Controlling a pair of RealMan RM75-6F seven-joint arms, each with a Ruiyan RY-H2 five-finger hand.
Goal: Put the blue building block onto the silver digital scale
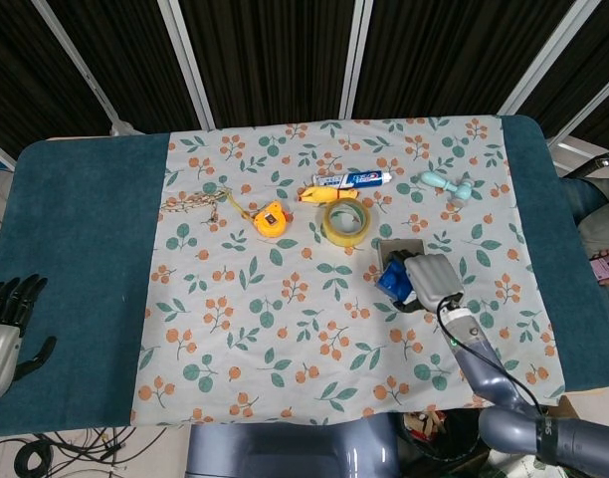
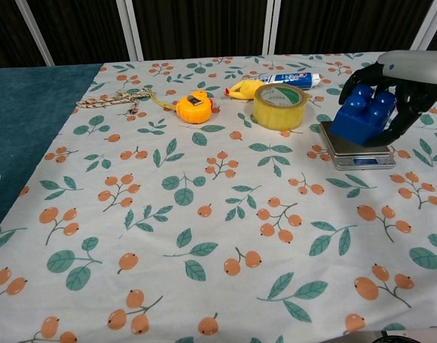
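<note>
Block: the blue block point(image 2: 363, 113) is gripped in the right hand point(image 2: 403, 80), fingers point(image 2: 398, 118) clasped round it, over the scale point(image 2: 355, 152).
Still to do: lowering, letting go.
Left hand point(image 1: 4, 324): idle, fingers released.

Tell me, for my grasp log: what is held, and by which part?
The right hand grips the blue block by its sides, fingers over the studded top. The left hand holds nothing.

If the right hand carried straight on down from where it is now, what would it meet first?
Probably the silver scale: the right hand holds the blue block just over its platform, so the block's underside would touch first. Whether it already touches is unclear.
</note>
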